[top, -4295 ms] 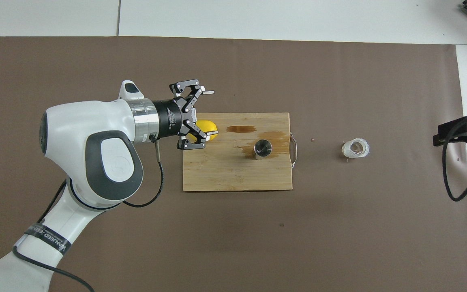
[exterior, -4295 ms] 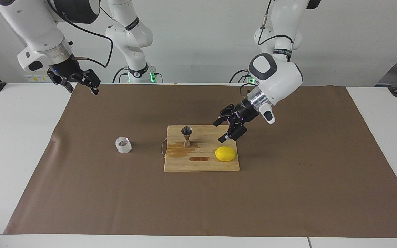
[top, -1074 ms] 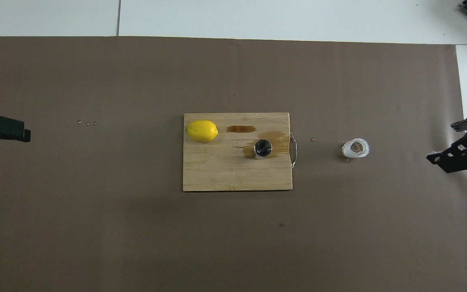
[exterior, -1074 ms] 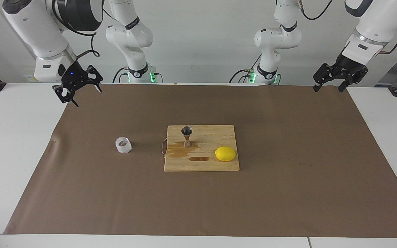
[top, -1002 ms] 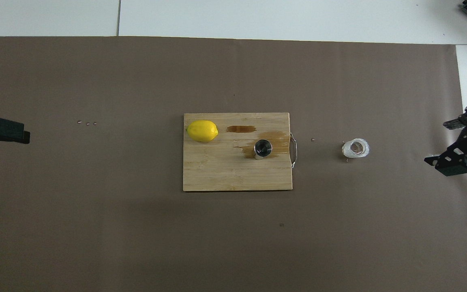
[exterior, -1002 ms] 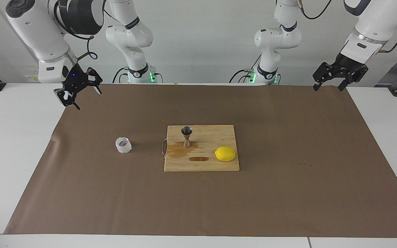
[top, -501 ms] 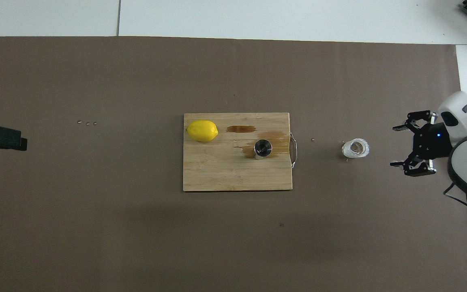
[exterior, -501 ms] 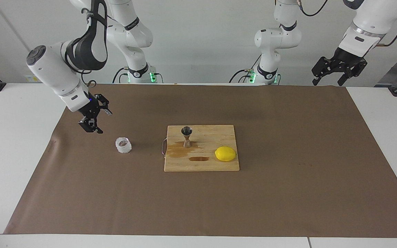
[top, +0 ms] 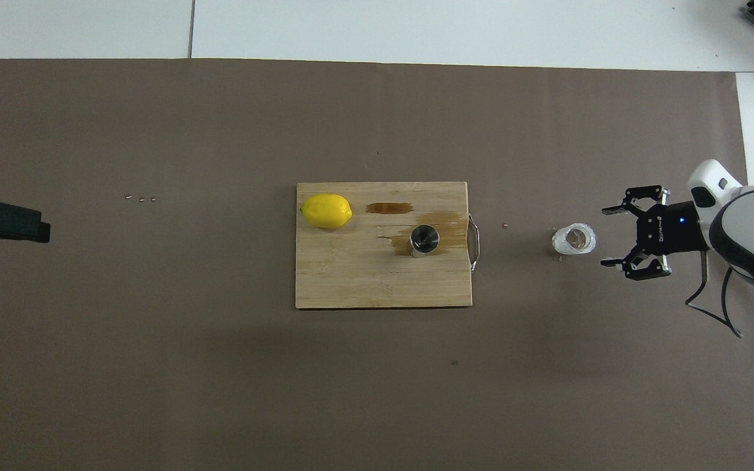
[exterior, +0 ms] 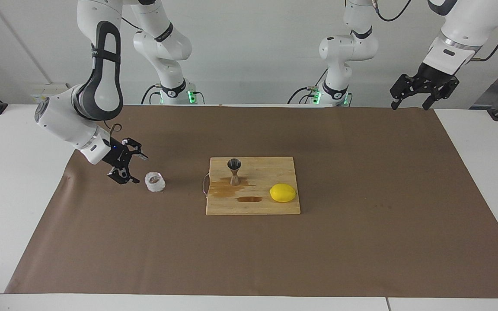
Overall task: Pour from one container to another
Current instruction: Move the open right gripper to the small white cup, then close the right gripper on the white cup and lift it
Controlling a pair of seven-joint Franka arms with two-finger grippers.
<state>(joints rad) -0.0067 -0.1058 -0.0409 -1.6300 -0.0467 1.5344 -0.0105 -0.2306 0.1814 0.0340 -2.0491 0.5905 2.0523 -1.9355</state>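
Observation:
The clear faceted glass cup (exterior: 154,182) (top: 574,239) stands upright on the brown mat, toward the right arm's end of the table. My right gripper (exterior: 142,170) (top: 606,237) hangs low over the mat right beside it, open, its fingers pointing at the cup with a small gap left and nothing between them. The steel jigger (exterior: 234,171) (top: 424,239) stands upright on the wooden cutting board (exterior: 253,208) (top: 351,281). My left gripper (exterior: 410,105) (top: 4,222) waits high over the mat's edge at the left arm's end, open and empty.
A yellow lemon (exterior: 282,192) (top: 326,211) lies on the board, toward the left arm's end. Brown wet stains (top: 390,209) mark the board around the jigger. The board's metal handle (top: 475,239) faces the cup. The brown mat (top: 377,379) covers most of the white table.
The right arm has swung down from high over the mat's edge, and its open gripper now sits right beside the cup. The left gripper has moved up and away from the board.

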